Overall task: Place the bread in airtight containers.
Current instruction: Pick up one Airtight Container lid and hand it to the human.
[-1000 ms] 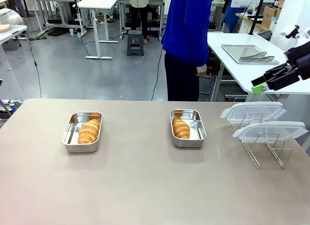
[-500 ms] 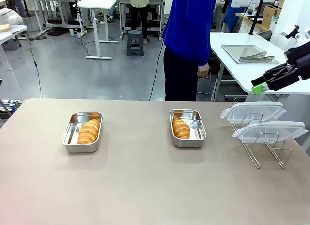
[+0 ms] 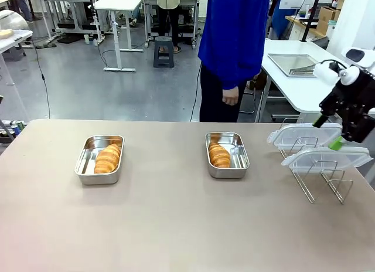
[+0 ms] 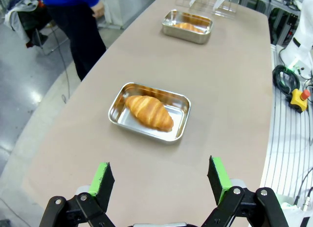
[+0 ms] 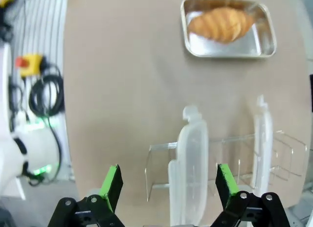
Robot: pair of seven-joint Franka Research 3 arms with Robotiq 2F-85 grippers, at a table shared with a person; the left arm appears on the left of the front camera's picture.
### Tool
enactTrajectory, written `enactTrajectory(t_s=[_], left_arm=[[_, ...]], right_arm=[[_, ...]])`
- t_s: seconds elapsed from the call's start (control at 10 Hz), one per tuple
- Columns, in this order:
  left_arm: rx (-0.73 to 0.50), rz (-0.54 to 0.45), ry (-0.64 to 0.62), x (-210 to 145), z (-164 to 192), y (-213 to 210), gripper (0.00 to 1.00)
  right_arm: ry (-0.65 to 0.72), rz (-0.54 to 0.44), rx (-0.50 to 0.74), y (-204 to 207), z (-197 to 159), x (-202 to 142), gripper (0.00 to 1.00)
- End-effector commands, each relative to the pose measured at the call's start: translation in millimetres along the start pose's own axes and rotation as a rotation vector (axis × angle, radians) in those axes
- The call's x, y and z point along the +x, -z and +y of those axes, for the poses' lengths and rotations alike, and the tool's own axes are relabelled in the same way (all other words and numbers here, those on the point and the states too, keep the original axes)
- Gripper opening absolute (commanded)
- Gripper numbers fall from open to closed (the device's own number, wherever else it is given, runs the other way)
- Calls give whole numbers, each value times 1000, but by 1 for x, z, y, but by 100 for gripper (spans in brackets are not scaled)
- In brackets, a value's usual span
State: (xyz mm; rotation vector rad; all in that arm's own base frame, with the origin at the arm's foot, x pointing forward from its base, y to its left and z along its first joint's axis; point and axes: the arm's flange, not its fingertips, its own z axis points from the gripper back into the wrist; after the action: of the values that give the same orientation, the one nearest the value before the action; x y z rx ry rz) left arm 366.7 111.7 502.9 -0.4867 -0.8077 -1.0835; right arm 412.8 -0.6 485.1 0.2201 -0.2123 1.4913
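Observation:
Two shiny steel pans lie on the table, and each one holds a croissant. The left pan carries one croissant; the middle pan carries the other croissant. My left gripper hovers open, short of the near pan and its croissant. My right gripper hangs open over two clear lids propped on a wire rack. In the right wrist view the gripper straddles one lid without touching it.
The wire rack stands at the table's right edge. A person in blue stands at the far side, one hand hanging. A flat tray rests on a white table behind. Cables and a red stop button lie beside the table.
My right gripper has dropped from the upper right and turned to point down over the lids. The person has shifted a little to the right.

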Motion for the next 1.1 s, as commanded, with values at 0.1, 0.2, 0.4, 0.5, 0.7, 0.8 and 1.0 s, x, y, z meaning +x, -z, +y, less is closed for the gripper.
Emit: enactTrajectory(t_s=[0.1, 0.2, 0.4, 0.5, 0.7, 0.8, 1.0], left_arm=[[1, -21, 20, -1, 0, 0, 100], [1, -21, 20, -1, 0, 0, 100], [1, -21, 20, -1, 0, 0, 100], [1, -21, 20, -1, 0, 0, 100], [1, -21, 20, -1, 0, 0, 100], [1, -21, 20, -1, 0, 0, 100], [1, -21, 20, -1, 0, 0, 100]], right_arm=[[-57, 106, -21, 6, 17, -12, 100], [-55, 151, -41, 12, 18, -16, 100], [-54, 194, -94, 21, 15, -23, 100], [-46, 214, -120, 27, 12, -27, 100], [-67, 223, -147, 39, 5, -35, 100], [-81, 209, -156, 44, 0, -39, 100], [-99, 183, -147, 49, -10, -43, 100]])
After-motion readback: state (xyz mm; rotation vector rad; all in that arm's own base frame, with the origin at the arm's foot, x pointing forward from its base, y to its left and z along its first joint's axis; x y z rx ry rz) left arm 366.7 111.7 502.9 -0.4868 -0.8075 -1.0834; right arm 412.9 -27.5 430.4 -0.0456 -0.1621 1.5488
